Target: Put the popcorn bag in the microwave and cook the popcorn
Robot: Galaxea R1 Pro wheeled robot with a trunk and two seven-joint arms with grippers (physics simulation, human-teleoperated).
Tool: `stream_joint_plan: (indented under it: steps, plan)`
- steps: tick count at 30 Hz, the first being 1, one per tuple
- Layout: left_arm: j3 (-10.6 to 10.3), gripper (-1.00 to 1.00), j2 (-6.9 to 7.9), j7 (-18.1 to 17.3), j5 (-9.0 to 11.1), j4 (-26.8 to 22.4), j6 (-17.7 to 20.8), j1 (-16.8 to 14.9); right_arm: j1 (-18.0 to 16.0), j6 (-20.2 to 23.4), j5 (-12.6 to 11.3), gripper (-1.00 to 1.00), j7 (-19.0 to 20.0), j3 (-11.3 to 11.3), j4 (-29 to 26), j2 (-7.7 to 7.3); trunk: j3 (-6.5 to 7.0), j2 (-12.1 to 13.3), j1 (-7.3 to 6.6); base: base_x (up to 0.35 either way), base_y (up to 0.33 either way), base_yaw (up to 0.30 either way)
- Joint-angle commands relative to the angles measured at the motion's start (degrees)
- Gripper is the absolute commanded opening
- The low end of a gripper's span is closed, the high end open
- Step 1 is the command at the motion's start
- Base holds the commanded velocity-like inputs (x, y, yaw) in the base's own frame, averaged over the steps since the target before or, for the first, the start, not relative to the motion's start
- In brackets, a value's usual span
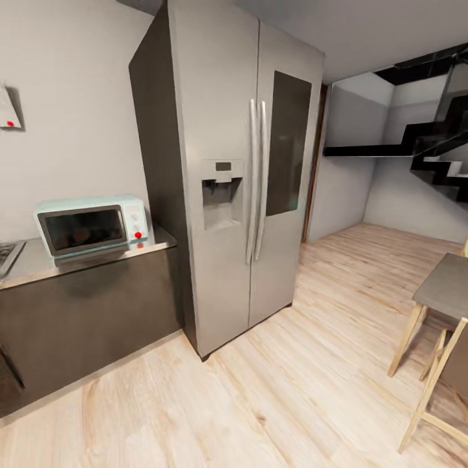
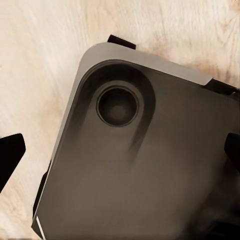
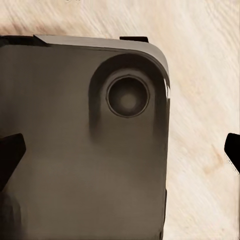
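Observation:
The pale mint-blue microwave (image 1: 91,226) stands on the grey countertop (image 1: 39,265) at the left of the head view, its dark glass door closed. Dim brownish shapes show behind the glass; I cannot tell what they are. The popcorn bag is out of view. My left gripper (image 2: 120,152) hangs open over the robot's dark base (image 2: 150,175) and the wood floor, its fingertips (image 2: 10,156) far apart. My right gripper (image 3: 121,152) is open too, with nothing between its fingertips (image 3: 10,155).
A tall steel fridge (image 1: 240,175) stands right of the countertop. A steel hob (image 1: 6,255) shows at the far left edge. A grey table (image 1: 448,286) with a wooden stool (image 1: 435,377) is at the right. Dark stairs (image 1: 429,143) rise at the back.

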Motion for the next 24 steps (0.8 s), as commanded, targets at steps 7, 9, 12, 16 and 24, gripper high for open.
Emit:
stream_joint_plan:
  steps: [7,9,12,16,24]
  plan:
    - [0.42,1.0,-0.02,0.0,-0.01,-0.06,-0.04,0.01,-0.01,0.21,0.65,1.0,0.35,0.58,0.01,-0.05,-0.04,-0.02,0.0,0.0,0.0,0.3]
    - [0.42,1.0,-0.02,-0.02,-0.01,-0.06,-0.03,0.01,-0.01,0.18,0.79,1.0,0.42,0.63,0.01,-0.05,-0.04,-0.02,0.0,0.0,0.0,0.3]
    - [0.42,1.0,-0.02,0.0,-0.01,-0.06,-0.06,0.01,-0.01,0.07,0.88,1.0,0.53,0.56,0.01,-0.15,-0.04,-0.02,0.0,0.0,0.0,0.3]
    - [0.42,1.0,-0.02,0.02,-0.01,-0.06,-0.05,0.01,-0.01,-0.27,0.69,1.0,-0.13,0.36,0.01,0.19,-0.04,-0.02,0.0,0.0,0.0,0.3]
    - [0.41,1.0,-0.02,0.0,-0.01,-0.06,-0.07,0.01,-0.01,-0.29,0.95,1.0,-0.7,0.21,0.01,0.13,0.03,-0.02,0.0,0.0,0.0,0.3]
